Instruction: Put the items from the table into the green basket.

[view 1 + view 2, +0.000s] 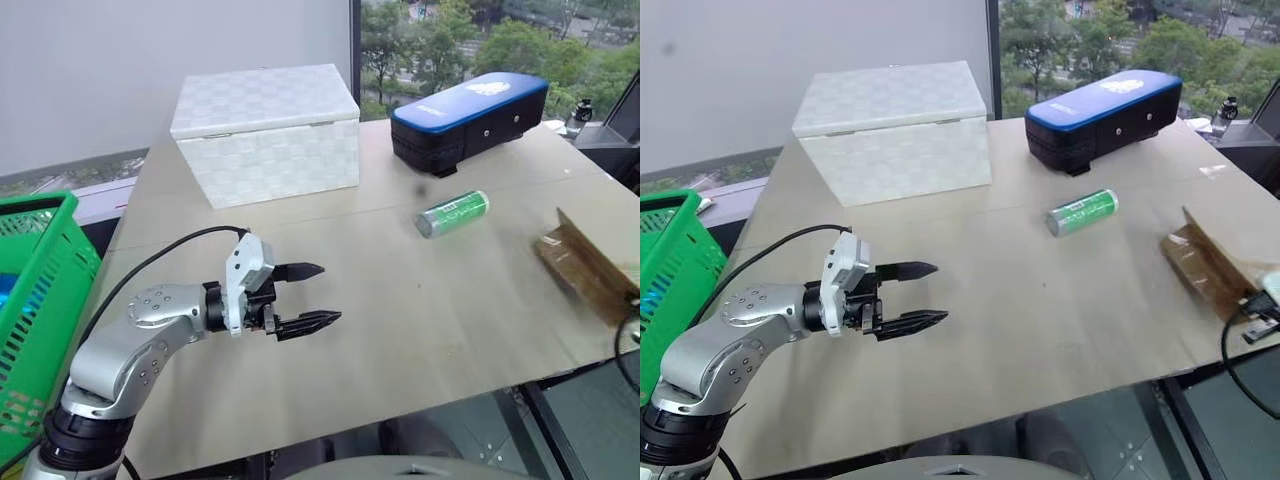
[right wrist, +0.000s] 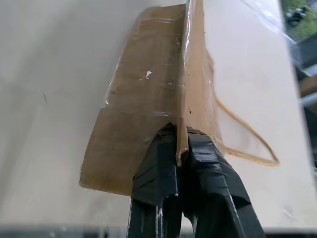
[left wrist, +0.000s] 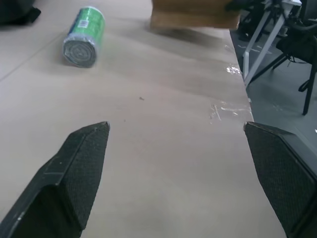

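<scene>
Left gripper (image 1: 305, 296) open and empty, fingers spread, poised over bare table (image 1: 420, 320) near its front edge. Beyond its tips and off to the right, roll of plastic bags lying on its side, well apart from it. Farther right still, at the table's right edge, bag (image 1: 585, 265), partly raised off the surface. Behind the gripper, white box (image 1: 265, 130); past the roll, blue-topped case (image 1: 470, 120). Out to the left, off the table, green basket (image 1: 35, 300) with something blue inside, too little showing to identify.

Left wrist view: both fingers (image 3: 74, 173) wide apart with bare table between. Ahead of them, roll of plastic bags with grey, coiled end facing the camera; farther along, lower edge of bag (image 3: 193, 15) near the table's rim.

Right wrist view: right gripper (image 2: 181, 148) pinched shut on the bag (image 2: 148, 99), clamped on an upright fold at its near end. Bag's loop handle (image 2: 247, 134) lying on the table just beside the fingers.
</scene>
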Action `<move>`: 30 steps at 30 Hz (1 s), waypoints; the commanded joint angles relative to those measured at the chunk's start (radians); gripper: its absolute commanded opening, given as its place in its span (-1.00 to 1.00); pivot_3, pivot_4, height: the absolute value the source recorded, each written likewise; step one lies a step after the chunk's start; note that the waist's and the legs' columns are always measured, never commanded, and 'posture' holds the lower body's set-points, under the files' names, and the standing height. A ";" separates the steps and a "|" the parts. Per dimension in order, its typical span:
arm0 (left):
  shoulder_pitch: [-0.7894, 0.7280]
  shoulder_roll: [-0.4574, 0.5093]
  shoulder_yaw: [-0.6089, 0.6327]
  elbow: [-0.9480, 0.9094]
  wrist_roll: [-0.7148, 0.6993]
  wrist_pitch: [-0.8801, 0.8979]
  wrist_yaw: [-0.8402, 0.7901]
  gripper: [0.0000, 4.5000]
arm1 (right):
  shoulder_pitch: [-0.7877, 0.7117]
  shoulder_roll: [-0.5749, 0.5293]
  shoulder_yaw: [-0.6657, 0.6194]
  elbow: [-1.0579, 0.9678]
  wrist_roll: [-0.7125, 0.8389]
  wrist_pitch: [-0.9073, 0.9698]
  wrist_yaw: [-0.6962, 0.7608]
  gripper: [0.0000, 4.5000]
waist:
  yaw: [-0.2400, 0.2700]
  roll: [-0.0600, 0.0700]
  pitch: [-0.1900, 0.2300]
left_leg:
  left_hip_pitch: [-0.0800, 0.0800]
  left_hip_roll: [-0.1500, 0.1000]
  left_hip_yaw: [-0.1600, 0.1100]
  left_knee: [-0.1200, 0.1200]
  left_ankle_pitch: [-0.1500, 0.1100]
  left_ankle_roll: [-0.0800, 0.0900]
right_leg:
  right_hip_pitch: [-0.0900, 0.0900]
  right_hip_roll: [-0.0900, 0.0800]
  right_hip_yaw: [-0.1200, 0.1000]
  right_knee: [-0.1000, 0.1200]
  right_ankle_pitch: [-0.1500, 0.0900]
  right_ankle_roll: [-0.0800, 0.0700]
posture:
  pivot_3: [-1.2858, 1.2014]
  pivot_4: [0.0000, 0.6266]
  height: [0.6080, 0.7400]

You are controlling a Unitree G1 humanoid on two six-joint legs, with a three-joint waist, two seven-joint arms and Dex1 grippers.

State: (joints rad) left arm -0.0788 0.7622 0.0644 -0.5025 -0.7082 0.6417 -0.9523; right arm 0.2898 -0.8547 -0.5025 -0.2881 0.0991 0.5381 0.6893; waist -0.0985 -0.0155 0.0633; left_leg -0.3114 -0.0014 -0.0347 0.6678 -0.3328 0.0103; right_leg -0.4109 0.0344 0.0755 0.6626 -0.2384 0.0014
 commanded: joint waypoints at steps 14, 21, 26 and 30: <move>0.041 -0.007 0.049 -0.084 -0.046 0.007 0.059 1.00 | -0.251 -0.192 -0.045 -0.081 0.231 -0.040 0.234 0.96 | 0.012 0.003 0.011 | 0.002 0.003 0.001 0.001 -0.003 0.005 | 0.000 0.001 0.004 0.000 0.000 0.001 | -0.01 -0.80 1.00; 0.026 -0.027 0.064 -0.104 -0.063 0.020 0.121 1.00 | -0.760 -0.279 0.470 0.313 0.049 -0.250 0.487 0.96 | 0.009 -0.004 0.029 | 0.002 0.004 0.006 0.001 -0.003 0.005 | 0.000 0.002 0.005 -0.001 0.002 0.002 | 0.03 -0.76 1.00; 0.039 -0.049 0.083 -0.134 -0.059 0.024 0.185 1.00 | -1.148 -0.106 0.744 0.839 -0.243 -0.579 0.443 0.96 | 0.030 -0.003 0.035 | 0.000 0.004 0.006 0.000 -0.004 0.007 | -0.004 0.000 0.007 -0.002 0.004 -0.002 | 0.10 -0.74 1.00; 0.092 -0.060 0.116 -0.184 -0.068 0.021 0.233 1.00 | -1.337 -0.004 0.863 1.138 -0.394 -0.709 0.396 0.96 | 0.068 -0.002 0.036 | -0.006 0.004 0.004 0.000 -0.003 0.004 | -0.015 -0.001 0.007 -0.001 0.005 -0.003 | 0.14 -0.72 1.00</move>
State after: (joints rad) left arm 0.0095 0.7080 0.1531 -0.6412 -0.7580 0.6710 -0.7379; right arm -0.9973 -0.8636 0.3552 0.7924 -0.2634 -0.1292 1.0959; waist -0.0305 -0.0171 0.0995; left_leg -0.3239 0.0025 -0.0325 0.6688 -0.3353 0.0141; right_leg -0.4326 0.0317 0.0801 0.6630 -0.2331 -0.0022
